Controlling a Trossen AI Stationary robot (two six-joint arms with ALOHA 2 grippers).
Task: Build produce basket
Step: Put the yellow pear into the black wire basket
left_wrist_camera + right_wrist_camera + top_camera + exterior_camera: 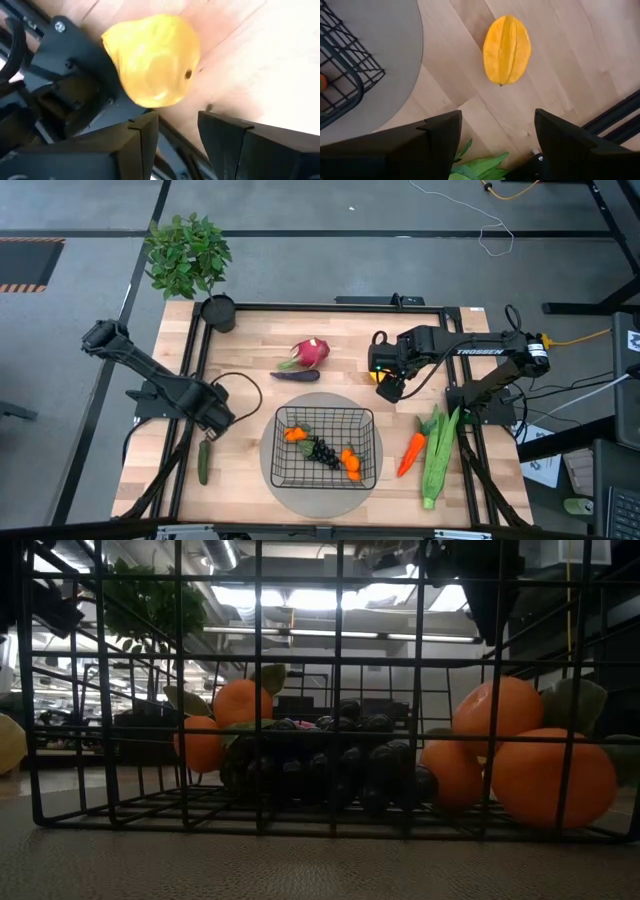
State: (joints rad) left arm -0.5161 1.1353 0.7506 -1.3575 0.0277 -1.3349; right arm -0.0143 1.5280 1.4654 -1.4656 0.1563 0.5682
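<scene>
The black wire basket (pixel 368 417) stands on a round grey mat and holds orange fruits (pixel 351 462) and dark grapes (pixel 322 450). The low view looks through its mesh (pixel 258 690). My right gripper (pixel 385 385) hovers open above a yellow star fruit (pixel 506 49) that lies on the wood, with the fingers apart on either side of it (pixel 497 132). My left gripper (pixel 216 423) is open (pixel 177 120) near the table's left rail, just short of a yellow pear-like fruit (pixel 150 60). Dragon fruit (pixel 310 352), eggplant (pixel 295 375), cucumber (pixel 203 462), carrot (pixel 411 452) and green husk (pixel 438 455) lie on the table.
A leafy plant (pixel 187 255) in a black pot (pixel 218 312) stands at the far left corner. A black metal frame (pixel 330 307) runs around the table. The grey mat (pixel 300 492) lies under the basket. Bare wood shows between the eggplant and the basket.
</scene>
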